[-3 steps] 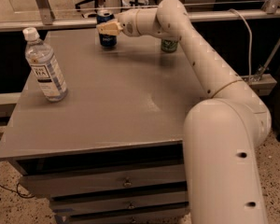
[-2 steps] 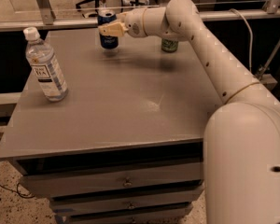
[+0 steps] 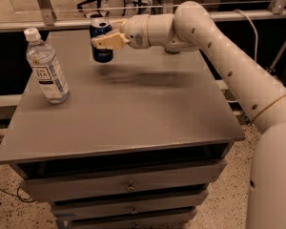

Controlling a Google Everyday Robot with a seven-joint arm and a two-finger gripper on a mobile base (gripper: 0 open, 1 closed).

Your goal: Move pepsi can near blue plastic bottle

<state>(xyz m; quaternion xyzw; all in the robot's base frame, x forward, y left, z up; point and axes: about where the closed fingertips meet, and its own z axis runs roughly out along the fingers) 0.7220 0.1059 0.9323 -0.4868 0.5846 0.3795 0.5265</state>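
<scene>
The pepsi can [image 3: 100,40], dark blue with a silver top, is held upright a little above the grey table top [image 3: 133,104] near its far edge. My gripper [image 3: 105,36] is shut on the can, its tan fingers [image 3: 108,41] wrapped across the can's front. The blue plastic bottle [image 3: 45,67], clear with a white cap and a white-and-blue label, stands upright at the table's left side, well to the left of and nearer than the can.
My white arm [image 3: 219,56] reaches in from the right over the table's back right corner and hides what stands behind it. Drawers [image 3: 128,187] run under the table front. A rail [image 3: 62,25] runs behind the table.
My gripper has lifted the pepsi can off the table and carried it left and toward the front. The bottle has not moved.
</scene>
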